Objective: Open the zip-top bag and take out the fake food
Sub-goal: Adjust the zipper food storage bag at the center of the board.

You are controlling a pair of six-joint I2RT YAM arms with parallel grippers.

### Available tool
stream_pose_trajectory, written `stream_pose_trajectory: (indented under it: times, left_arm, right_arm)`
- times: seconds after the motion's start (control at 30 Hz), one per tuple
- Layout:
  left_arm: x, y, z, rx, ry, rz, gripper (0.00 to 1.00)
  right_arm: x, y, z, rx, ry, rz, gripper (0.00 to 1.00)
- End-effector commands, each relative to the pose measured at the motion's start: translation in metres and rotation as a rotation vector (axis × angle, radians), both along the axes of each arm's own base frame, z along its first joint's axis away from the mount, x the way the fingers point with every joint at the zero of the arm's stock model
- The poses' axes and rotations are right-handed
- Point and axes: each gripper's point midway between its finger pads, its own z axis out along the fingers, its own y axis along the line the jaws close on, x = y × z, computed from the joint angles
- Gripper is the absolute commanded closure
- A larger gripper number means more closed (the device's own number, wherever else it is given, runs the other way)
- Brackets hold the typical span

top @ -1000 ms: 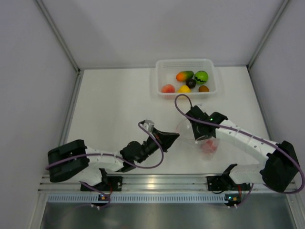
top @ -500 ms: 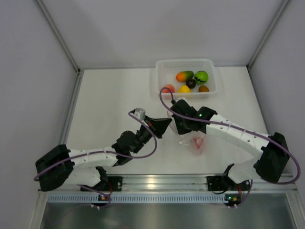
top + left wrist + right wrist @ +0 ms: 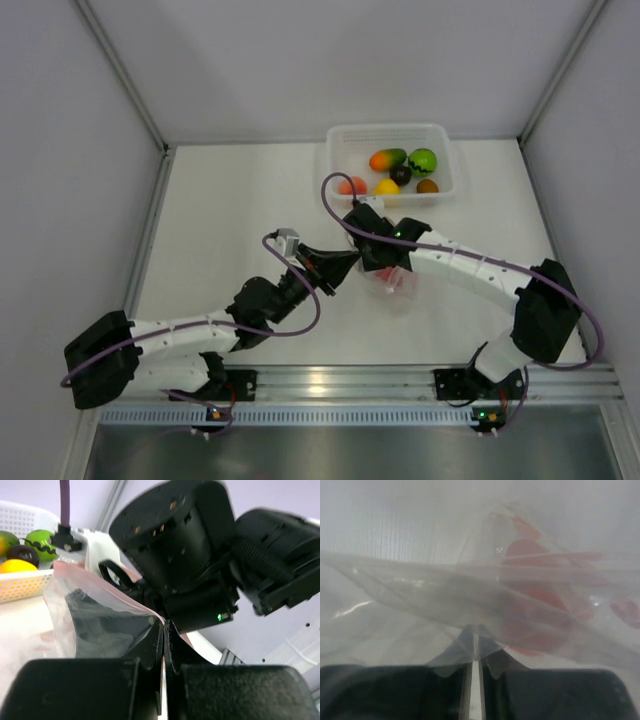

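The clear zip-top bag [image 3: 395, 283] hangs between my two grippers at mid-table, with one pink-red fruit [image 3: 398, 281] inside. My left gripper [image 3: 347, 263] is shut on the bag's pink zip edge; in the left wrist view [image 3: 164, 624] the strip runs between its fingers. My right gripper [image 3: 370, 260] is shut on the opposite film of the bag [image 3: 420, 595], and the pink-red fruit [image 3: 540, 605] shows blurred through the plastic. The mango [image 3: 387, 158], green [image 3: 422, 161], dark purple [image 3: 401, 174], yellow [image 3: 387, 186], brown [image 3: 427, 185] and peach-orange [image 3: 351, 186] fruits lie in the tray.
The rigid white tray [image 3: 440, 135] stands at the back, just behind the grippers. Its corner [image 3: 22, 582] shows at the left of the left wrist view. Grey walls enclose the table on three sides.
Both grippers have carried the bag left and back, toward the tray. The right arm has stretched further across the table. The fruit stays inside the bag.
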Motion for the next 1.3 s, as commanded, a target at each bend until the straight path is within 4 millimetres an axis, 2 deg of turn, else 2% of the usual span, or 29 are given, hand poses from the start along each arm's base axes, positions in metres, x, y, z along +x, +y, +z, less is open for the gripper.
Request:
stream_pose_trajectory:
  times: [0.0,0.2,0.37,0.57,0.77,0.93,1.1,1.27]
  left_arm:
    - [0.000,0.014,0.034,-0.109,-0.049,0.038,1.00]
    - [0.000,0.011,0.030,-0.109,-0.037,0.026,1.00]
    - [0.002,0.009,0.011,-0.072,-0.013,0.034,1.00]
    - [0.004,0.006,-0.003,-0.050,0.008,0.034,1.00]
    - [0.002,0.000,-0.010,-0.031,0.013,0.030,1.00]
    - [-0.002,0.003,-0.003,-0.054,0.007,0.022,1.00]
    - [-0.007,0.010,0.010,-0.085,-0.014,0.017,1.00]
    - [-0.005,0.009,0.005,-0.078,0.000,0.022,1.00]
  right_arm:
    - [0.008,0.012,0.002,0.066,-0.045,-0.030,0.91]
    - [0.013,0.013,-0.012,0.070,-0.059,-0.050,0.92]
    - [0.001,-0.005,-0.024,-0.025,-0.024,-0.048,0.90]
    - [-0.013,-0.021,-0.020,-0.059,0.001,-0.025,0.84]
    - [-0.012,-0.043,-0.026,-0.174,-0.013,-0.034,0.75]
    - [-0.008,-0.056,-0.025,-0.228,-0.044,-0.072,0.75]
    - [-0.004,-0.065,-0.018,-0.206,-0.067,-0.102,0.74]
    - [-0.006,-0.076,-0.024,-0.251,-0.041,-0.105,0.71]
